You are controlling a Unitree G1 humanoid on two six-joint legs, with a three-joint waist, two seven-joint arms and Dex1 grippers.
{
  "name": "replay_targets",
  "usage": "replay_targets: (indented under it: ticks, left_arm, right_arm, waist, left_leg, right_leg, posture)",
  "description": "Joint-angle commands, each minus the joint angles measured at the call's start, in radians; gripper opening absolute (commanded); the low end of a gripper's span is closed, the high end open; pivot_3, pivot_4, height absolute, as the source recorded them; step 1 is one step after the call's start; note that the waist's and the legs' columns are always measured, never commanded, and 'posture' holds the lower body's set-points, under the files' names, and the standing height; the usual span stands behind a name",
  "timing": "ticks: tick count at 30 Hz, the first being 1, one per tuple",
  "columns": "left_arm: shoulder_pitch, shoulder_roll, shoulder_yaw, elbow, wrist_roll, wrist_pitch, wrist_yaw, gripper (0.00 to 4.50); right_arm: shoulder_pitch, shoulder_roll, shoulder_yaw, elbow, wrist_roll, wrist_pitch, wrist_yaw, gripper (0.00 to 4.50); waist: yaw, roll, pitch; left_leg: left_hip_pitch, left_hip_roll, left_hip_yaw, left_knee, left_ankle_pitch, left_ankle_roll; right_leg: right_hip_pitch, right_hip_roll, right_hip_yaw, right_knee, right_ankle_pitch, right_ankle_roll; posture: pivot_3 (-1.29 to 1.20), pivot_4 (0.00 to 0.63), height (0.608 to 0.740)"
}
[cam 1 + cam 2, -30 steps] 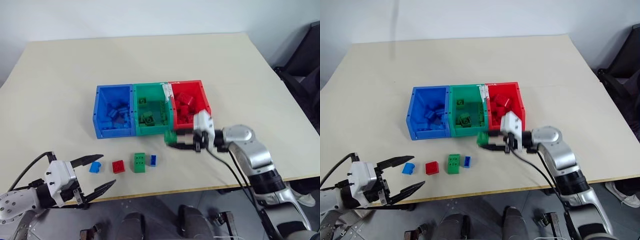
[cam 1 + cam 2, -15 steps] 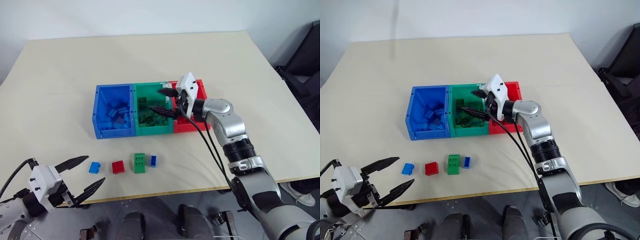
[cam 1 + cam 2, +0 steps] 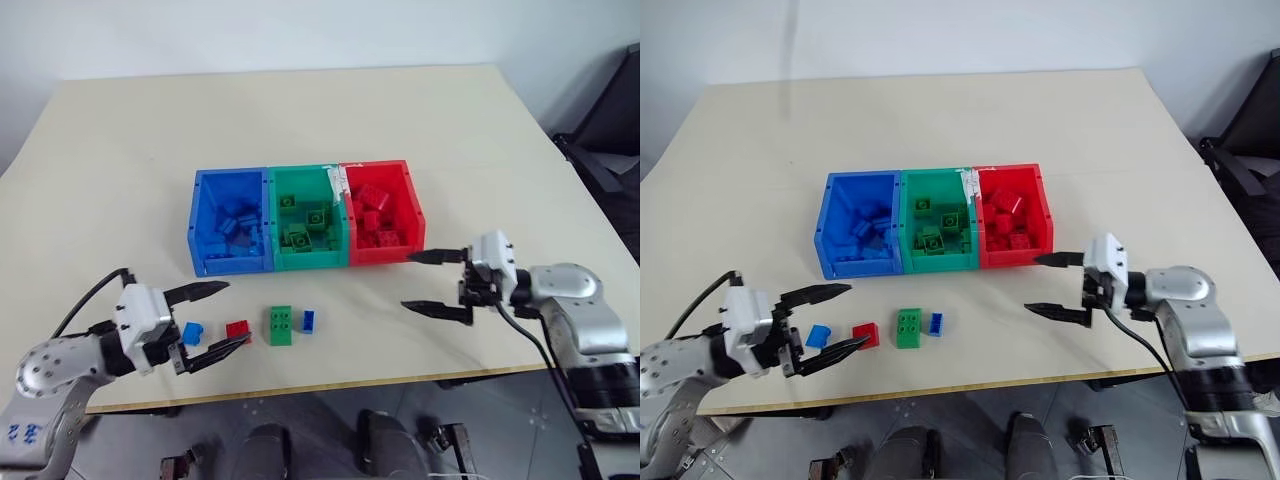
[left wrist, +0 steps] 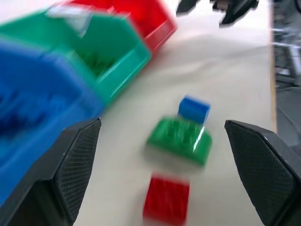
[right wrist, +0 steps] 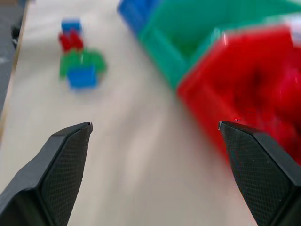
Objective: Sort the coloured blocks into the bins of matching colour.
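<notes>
1. The left gripper [image 3: 205,320] sits in the lower left of the head view, its two black fingers spread wide with nothing clamped between them. It points toward the loose bricks near the front edge of the table [image 3: 120,160].
2. A small light-blue brick [image 3: 190,333] and a red brick [image 3: 237,331] lie on the table within that spread; whether a finger touches either one I cannot tell.
3. Just to the right of the red brick lies a larger green brick [image 3: 280,325] with four studs showing, and a small blue brick [image 3: 307,320] sits just beside the green one's right side.
4. The right gripper [image 3: 425,282] is at the right of the head view, level with the bins' front, fingers also wide apart and holding nothing. It points left, toward the bins, and stands apart from them.
5. The three joined bins stand in a row at the middle of the frame: the blue bin [image 3: 197,215] on the left, the green bin [image 3: 276,262] in the centre, the red bin [image 3: 411,210] on the right.
6. Each bin holds bricks of its own colour. The upper fingertip of the right gripper is near the red bin's front right corner.
7. A dark chair [image 3: 610,130] stands beyond the table's right edge.
</notes>
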Motion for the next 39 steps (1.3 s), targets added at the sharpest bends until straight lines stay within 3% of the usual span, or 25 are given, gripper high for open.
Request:
replay_targets:
  ticks: [1,9,12,16,23,26,33,36,39]
  left_arm:
    - [-0.056,0.004,-0.056,0.032,0.032,-0.040,-0.031,4.50]
    - [-0.048,0.012,-0.029,0.064,0.030,-0.041,-0.029,4.50]
    - [0.047,0.011,0.048,0.033,0.029,-0.055,-0.020,4.50]
    - [0.194,-0.009,0.149,-0.019,0.037,-0.090,-0.008,4.50]
    - [0.381,-0.067,0.241,-0.106,0.036,-0.116,0.027,4.50]
    - [0.378,-0.065,0.239,-0.117,0.029,-0.105,0.040,4.50]
    - [0.332,-0.069,0.233,-0.128,-0.012,-0.078,0.072,4.50]
    - [0.333,-0.076,0.230,-0.130,-0.029,-0.064,0.079,4.50]
    - [0.356,-0.108,0.253,-0.128,-0.035,-0.068,0.104,4.50]
  right_arm:
    - [0.024,-0.032,-0.012,-0.023,-0.012,-0.049,0.025,4.48]
    - [-0.036,0.066,0.169,-0.130,-0.061,0.041,-0.027,4.48]
    - [-0.084,0.149,0.271,-0.152,-0.093,0.124,-0.081,4.48]
    - [-0.114,0.239,0.376,-0.096,-0.194,0.085,-0.138,4.48]
    - [-0.168,0.358,0.416,0.014,-0.260,0.044,-0.222,4.48]
    - [-0.180,0.365,0.428,0.055,-0.267,0.006,-0.195,3.85]
    - [-0.192,0.379,0.417,0.047,-0.246,-0.001,-0.180,1.43]
    - [-0.201,0.384,0.385,0.024,-0.209,0.009,-0.175,1.44]
    - [-0.268,0.413,0.325,-0.036,-0.113,0.138,-0.207,1.44]
  waist:
    - [-0.005,0.000,0.000]
    - [-0.005,0.000,0.000]
    - [-0.008,0.000,0.000]
    - [-0.004,0.000,0.000]
    - [-0.004,-0.002,-0.001]
    - [-0.002,-0.002,-0.001]
    - [-0.005,-0.002,-0.001]
    - [-0.005,-0.002,-0.001]
    - [-0.008,-0.002,-0.001]
  left_leg:
    - [0.000,0.000,0.000,0.000,0.000,-0.001]
    - [0.000,0.001,0.000,0.001,0.001,-0.001]
    - [0.000,0.001,0.000,0.001,0.001,-0.001]
    - [-0.001,0.002,-0.001,0.001,0.000,-0.002]
    - [-0.002,0.001,-0.002,0.001,0.000,-0.001]
    - [-0.002,0.001,-0.002,0.001,0.000,-0.001]
    - [-0.002,0.001,-0.002,0.001,0.000,-0.001]
    - [-0.002,0.001,-0.002,0.001,0.000,-0.001]
    - [-0.002,0.001,-0.002,0.001,0.000,-0.001]
  right_leg:
    - [0.000,0.000,0.000,0.000,0.000,0.000]
    - [0.000,0.000,0.000,0.001,0.000,0.000]
    - [0.000,0.000,0.000,0.000,0.000,0.000]
    - [-0.001,0.000,-0.002,0.000,0.000,-0.001]
    - [-0.001,0.000,-0.002,0.000,0.002,-0.003]
    - [-0.001,0.000,-0.003,0.000,0.002,-0.003]
    - [-0.001,0.000,-0.003,0.000,0.002,-0.003]
    - [-0.001,0.000,-0.003,0.000,0.002,-0.003]
    - [-0.001,0.000,-0.003,0.000,0.002,-0.003]
  posture:
    - [0.00,0.150,0.740]
    - [0.00,0.150,0.740]
    - [0.00,0.150,0.740]
    - [0.00,0.150,0.740]
    - [0.00,0.150,0.740]
    - [0.00,0.150,0.740]
    - [0.00,0.150,0.740]
    - [0.00,0.150,0.740]
    - [0.00,0.150,0.740]
